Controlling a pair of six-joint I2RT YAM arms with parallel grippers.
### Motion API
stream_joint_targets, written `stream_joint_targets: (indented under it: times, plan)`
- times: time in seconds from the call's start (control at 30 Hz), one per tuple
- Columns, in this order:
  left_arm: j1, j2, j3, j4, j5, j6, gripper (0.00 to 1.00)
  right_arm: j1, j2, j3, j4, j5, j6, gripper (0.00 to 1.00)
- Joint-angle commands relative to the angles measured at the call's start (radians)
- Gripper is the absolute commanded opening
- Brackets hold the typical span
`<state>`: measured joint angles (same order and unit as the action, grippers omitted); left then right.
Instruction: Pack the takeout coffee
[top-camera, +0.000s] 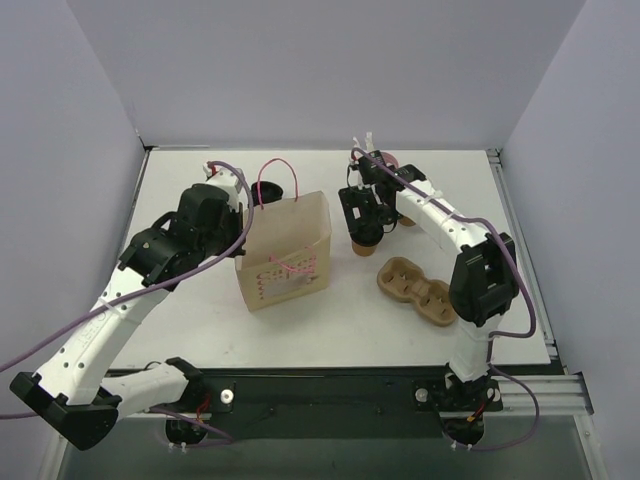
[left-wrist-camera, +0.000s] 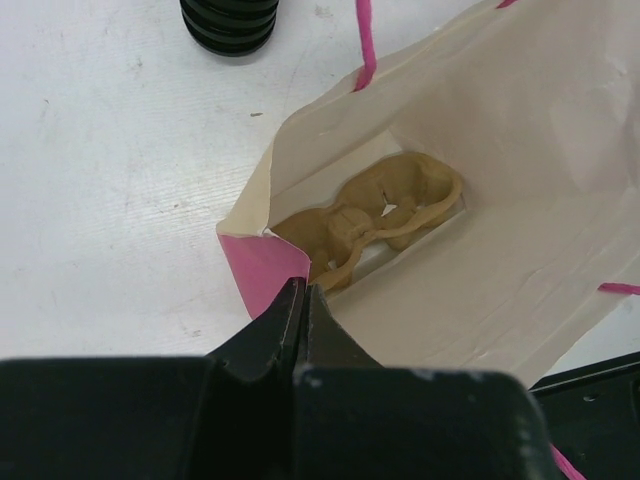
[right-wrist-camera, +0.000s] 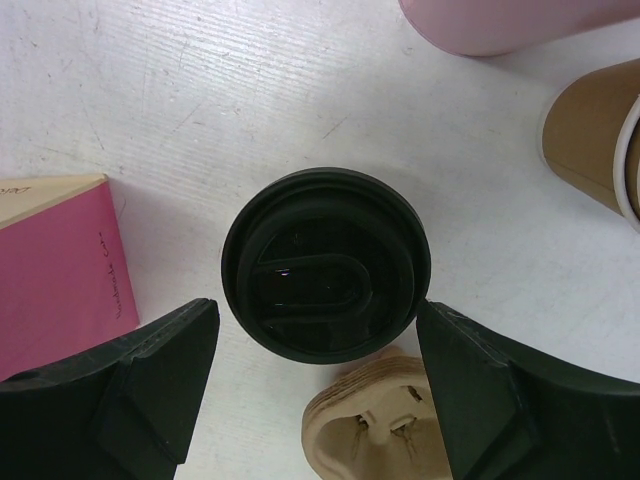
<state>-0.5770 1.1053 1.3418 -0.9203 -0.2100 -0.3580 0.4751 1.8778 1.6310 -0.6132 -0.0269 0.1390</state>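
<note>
Takeout coffee (right-wrist-camera: 325, 275), lidded, upright on table (right-wrist-camera: 150, 120) near paper bag (left-wrist-camera: 520, 200); right gripper (right-wrist-camera: 312, 318) spread astride lid, nothing held; left gripper (left-wrist-camera: 303, 295) pressed together, pinching bag rim; advised: descend below lid, centre, close gently on cup wall, lift level toward bagged cup carrier (left-wrist-camera: 390, 210).

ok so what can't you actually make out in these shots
coffee cup: right wrist view shows only its lid, the sides are under it; from above the right gripper mostly covers it
black lids: left wrist view, cut off by the top edge
whether the left gripper pinches the bag: the gripper itself hides the contact
</note>
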Motion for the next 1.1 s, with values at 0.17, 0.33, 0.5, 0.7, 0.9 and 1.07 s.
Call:
stream_joint_targets:
  times: [0.17, 0.33, 0.5, 0.7, 0.9, 1.07]
  plan:
    - [-0.043, 0.024, 0.054, 0.006, -0.043, 0.024, 0.0, -0.001, 0.032, 0.044, -0.016, 0.01, -0.033, 0.82]
    - [-0.041, 0.019, 0.049, 0.005, -0.049, 0.019, 0.0, -0.001, 0.049, 0.033, -0.017, 0.024, -0.03, 0.8]
    - [-0.041, 0.016, 0.042, 0.001, -0.054, 0.017, 0.0, -0.001, 0.055, 0.01, -0.019, 0.047, -0.026, 0.76]
    - [-0.041, 0.013, 0.049, -0.005, -0.062, 0.016, 0.0, -0.001, 0.034, 0.004, -0.039, 0.097, -0.013, 0.65]
    - [-0.029, 0.027, 0.074, -0.018, -0.074, -0.022, 0.0, 0.002, -0.064, 0.015, -0.098, 0.131, 0.022, 0.58]
    - [-0.015, 0.037, 0.089, -0.032, -0.085, -0.044, 0.0, 0.019, -0.189, 0.073, -0.158, 0.156, 0.05, 0.57]
